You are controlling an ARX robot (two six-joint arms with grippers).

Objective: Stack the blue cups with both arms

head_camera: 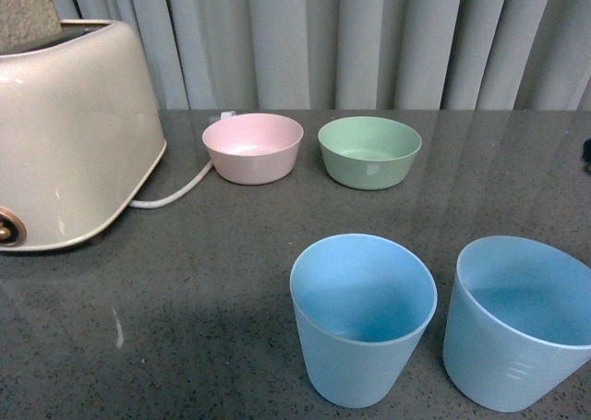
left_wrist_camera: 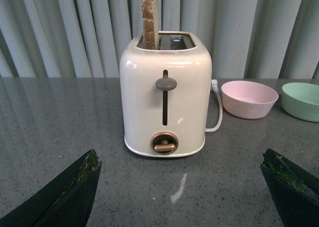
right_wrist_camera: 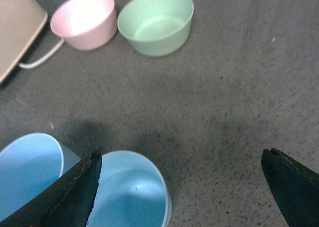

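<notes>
Light blue plastic is seen nearest the robot. Two cups are set open end up on the dark speckled table [head_camera: 185, 300]. The left blue cup [head_camera: 362, 318] and the right blue cup [head_camera: 517, 323] are placed just beside each other with a narrow gap between them, and neither is nested in the other.

The right gripper [right_wrist_camera: 180, 157] is held above them with its jaws spread wide, and nothing is gripped. In its wrist view one dark finger [right_wrist_camera: 75, 192] is seen across the rims of both cups; whether it touches them cannot be told. The left gripper [left_wrist_camera: 179, 159] is likewise spread wide and nothing is held. It is pointed at a cream toaster [left_wrist_camera: 166, 92].

Farther back, a pink bowl [head_camera: 252, 147] and a green bowl [head_camera: 369, 150] are set side by side, slightly apart. The toaster is placed at the far left, and a brown slice of bread [left_wrist_camera: 149, 20] is stood in one slot. A white cord [head_camera: 175, 191] is run from it toward the pink bowl. A grey curtain [head_camera: 369, 42] is hung behind the table.
</notes>
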